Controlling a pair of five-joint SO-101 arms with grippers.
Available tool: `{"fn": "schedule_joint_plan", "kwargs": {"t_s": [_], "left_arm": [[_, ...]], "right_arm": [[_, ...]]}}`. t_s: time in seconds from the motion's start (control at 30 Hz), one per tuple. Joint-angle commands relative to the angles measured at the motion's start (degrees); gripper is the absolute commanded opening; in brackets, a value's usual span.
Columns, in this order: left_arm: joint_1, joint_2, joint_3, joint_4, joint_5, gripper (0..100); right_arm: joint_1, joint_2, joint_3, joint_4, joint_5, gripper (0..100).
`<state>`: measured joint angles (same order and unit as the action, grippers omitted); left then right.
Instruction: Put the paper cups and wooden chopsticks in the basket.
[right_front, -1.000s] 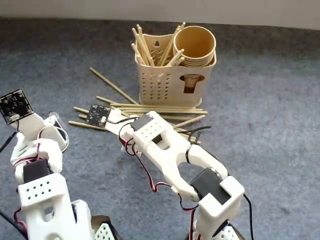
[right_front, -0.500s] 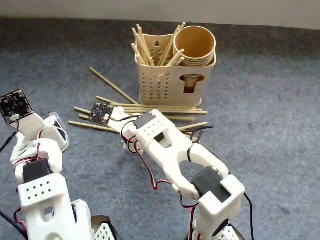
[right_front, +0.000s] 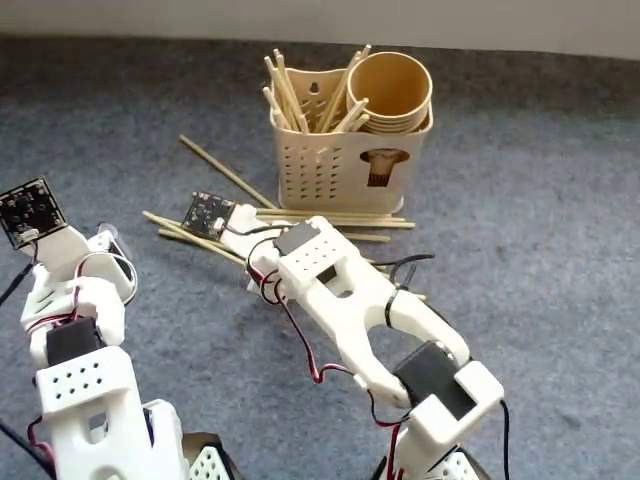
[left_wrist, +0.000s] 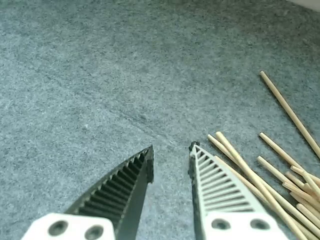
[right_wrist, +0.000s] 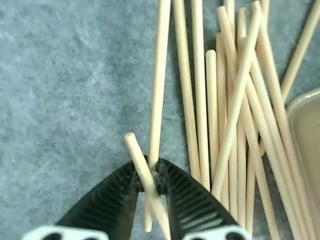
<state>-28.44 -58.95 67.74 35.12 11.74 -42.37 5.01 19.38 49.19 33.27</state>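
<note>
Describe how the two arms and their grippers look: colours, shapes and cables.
Both the left arm and right arm have white perforated plastic shells, black motors, and red and black cables. The left gripper has one black and one white pointed, ribbed finger; the right gripper has two black ones.

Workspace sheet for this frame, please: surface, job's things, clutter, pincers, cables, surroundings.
Surface: grey mat, flat.
Job's things: basket upright, holding stacked cups and upright chopsticks; loose chopsticks lie on the mat in front of it.
Clutter: nothing seen.
Pincers: right pincer shut on one chopstick at the pile's edge; left pincer open, empty, over bare mat beside the pile's ends.
Cables: red and black wires loop along the right arm, off the chopsticks.
Surroundings: pale wall at the far edge.
</note>
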Motion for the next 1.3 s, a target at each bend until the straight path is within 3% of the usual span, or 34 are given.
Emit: {"fn": "schedule_joint_plan", "kwargs": {"t_s": [0.0, 0.37, 0.6, 0.9, 1.07, 1.27], "left_arm": [[0.1, -1.1, -0.6, -1.1, 0.6, 13], [0.1, -1.1, -0.6, -1.1, 0.6, 13], [0.1, -1.1, -0.6, -1.1, 0.6, 13], [0.1, -1.1, -0.6, -1.1, 0.6, 13], [0.1, -1.1, -0.6, -1.1, 0.5, 13], [0.1, -1.1, -0.6, -1.1, 0.5, 13]], "right_arm": [[0.5, -8.7, -0.2, 3.0, -1.5, 0.4], [5.0, -21.7, -0.1, 6.6, -6.0, 0.4], [5.0, -28.2, -0.8, 6.0, -12.9, 0.4], [5.1, -34.2, -2.6, -3.6, -22.3, 0.4], [5.6, -34.9, -2.6, -9.8, -22.8, 0.4], [11.0, -34.2, -2.6, -19.8, -22.8, 0.4]]}}
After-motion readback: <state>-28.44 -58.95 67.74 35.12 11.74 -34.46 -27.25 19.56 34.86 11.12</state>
